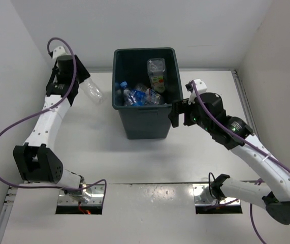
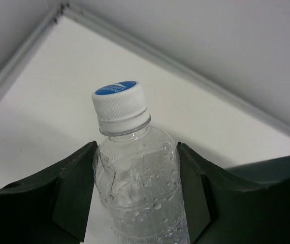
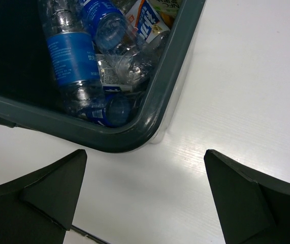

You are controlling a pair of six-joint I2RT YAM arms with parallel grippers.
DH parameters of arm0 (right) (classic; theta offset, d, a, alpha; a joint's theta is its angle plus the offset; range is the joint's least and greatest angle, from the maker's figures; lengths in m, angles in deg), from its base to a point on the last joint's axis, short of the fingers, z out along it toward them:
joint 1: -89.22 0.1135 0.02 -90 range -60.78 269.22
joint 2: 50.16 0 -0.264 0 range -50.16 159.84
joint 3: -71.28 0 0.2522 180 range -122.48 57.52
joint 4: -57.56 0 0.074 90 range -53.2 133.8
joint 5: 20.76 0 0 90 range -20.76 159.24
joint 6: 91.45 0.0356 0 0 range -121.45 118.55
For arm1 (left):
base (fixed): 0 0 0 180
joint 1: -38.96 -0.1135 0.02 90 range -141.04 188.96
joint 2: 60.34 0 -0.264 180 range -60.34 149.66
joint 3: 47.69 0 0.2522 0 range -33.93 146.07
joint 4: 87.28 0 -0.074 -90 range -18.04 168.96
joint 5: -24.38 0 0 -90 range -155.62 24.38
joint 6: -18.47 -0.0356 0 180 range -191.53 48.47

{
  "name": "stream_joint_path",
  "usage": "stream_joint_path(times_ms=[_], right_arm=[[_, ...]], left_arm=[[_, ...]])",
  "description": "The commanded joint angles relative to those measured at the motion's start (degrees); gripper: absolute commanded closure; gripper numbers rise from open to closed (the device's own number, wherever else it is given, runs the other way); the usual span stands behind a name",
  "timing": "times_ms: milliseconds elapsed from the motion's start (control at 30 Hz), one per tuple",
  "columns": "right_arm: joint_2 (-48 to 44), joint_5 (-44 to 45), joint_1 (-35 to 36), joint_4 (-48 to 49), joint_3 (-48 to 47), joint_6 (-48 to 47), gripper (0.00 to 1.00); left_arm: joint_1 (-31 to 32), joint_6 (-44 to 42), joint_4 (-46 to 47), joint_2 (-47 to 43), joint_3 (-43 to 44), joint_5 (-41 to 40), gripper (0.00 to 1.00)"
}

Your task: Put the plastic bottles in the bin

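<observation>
The dark grey bin stands at the middle back of the table and holds several bottles, one larger with a green-yellow label. My left gripper is shut on a clear plastic bottle with a white and blue cap, held left of the bin; the left wrist view shows the bottle pinched between both fingers. My right gripper is open and empty, just right of the bin's front right corner. The right wrist view shows the bin's corner with blue-labelled bottles inside.
White walls close in the table at the back and sides. Two metal mounting plates sit at the near edge. A purple cable loops along the left arm.
</observation>
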Motion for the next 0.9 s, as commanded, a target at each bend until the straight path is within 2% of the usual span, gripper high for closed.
stream_joint_path(times_ms=[0,67,167,367,500,733,867], right_arm=[[0.1,1.0,0.4,1.8,0.1,-0.9,0.00],[0.1,1.0,0.4,1.8,0.1,-0.9,0.00],[0.1,1.0,0.4,1.8,0.1,-0.9,0.00],[0.6,1.6,0.4,1.8,-0.4,-0.9,0.00],[1.1,1.6,0.4,1.8,-0.4,-0.4,0.00],[1.6,1.6,0.4,1.3,-1.4,0.1,0.00],[2.2,1.6,0.4,1.3,-2.0,0.6,0.00]], left_arm=[[2.7,-4.9,1.5,-4.5,6.3,-10.1,0.64],[3.9,-9.7,3.8,-5.3,10.2,-14.5,0.64],[4.7,-14.0,7.0,-6.4,15.1,-15.3,0.64],[7.4,-16.4,10.7,-6.9,22.0,-5.6,0.63],[14.5,-18.9,12.3,-4.9,25.8,3.0,0.61],[24.1,-18.9,14.6,-0.4,28.9,9.3,0.58],[28.2,-20.1,14.6,0.5,27.1,8.7,0.54]])
